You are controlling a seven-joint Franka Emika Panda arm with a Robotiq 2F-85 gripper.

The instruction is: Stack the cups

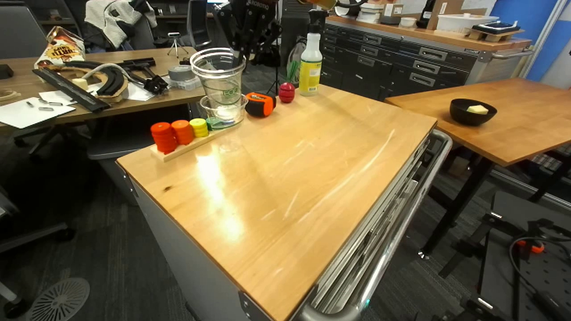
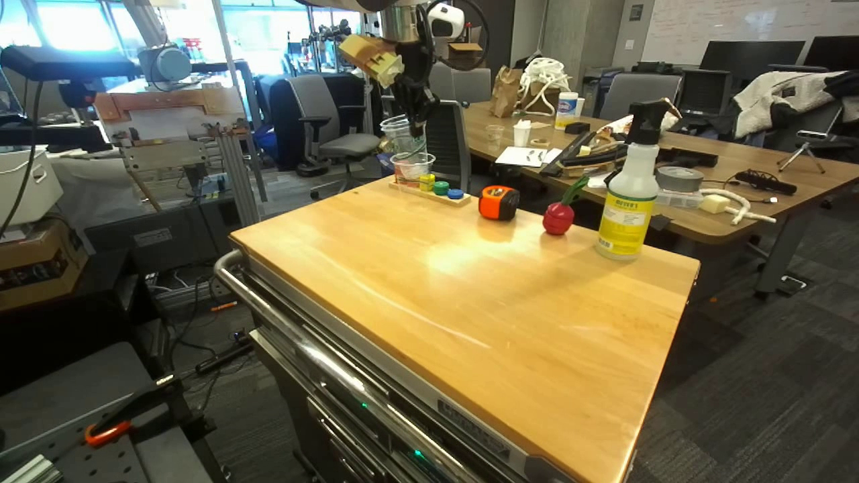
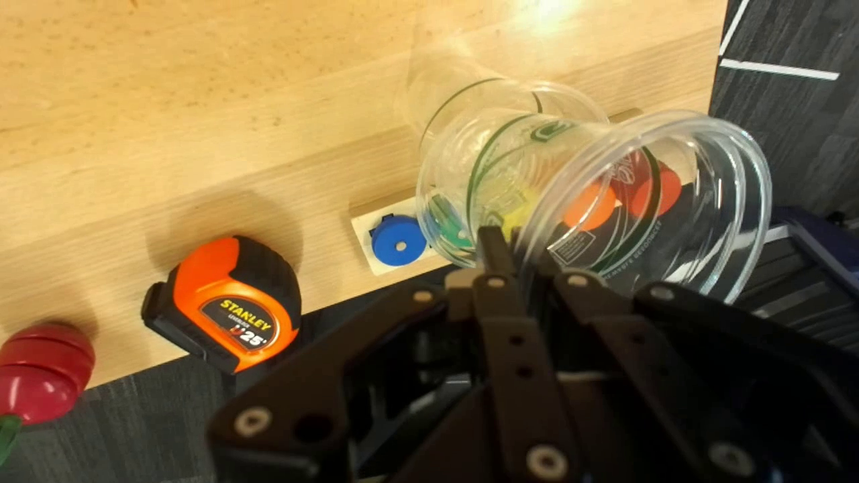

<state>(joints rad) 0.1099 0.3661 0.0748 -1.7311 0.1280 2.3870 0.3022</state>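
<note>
Claw is pinching a clear cup, at the wrist view's two o'clock, in or over what seems another cup; probably light, crushable, it's needing soft rim gripping.

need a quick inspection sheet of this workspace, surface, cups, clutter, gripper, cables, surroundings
Surface: wooden top, light scratches, a dark mark
Job's things: upper cup over the mouth of lower cup, seemingly partly inside; depth unclear
Clutter: disc rack, tape measure, red radish-like object and spray bottle along one edge
Gripper: pinching the upper cup's wall near its rim
Cables: black cable loop near the gripper
Surroundings: grey chair, drawer cabinet, side table with black bowl
</note>
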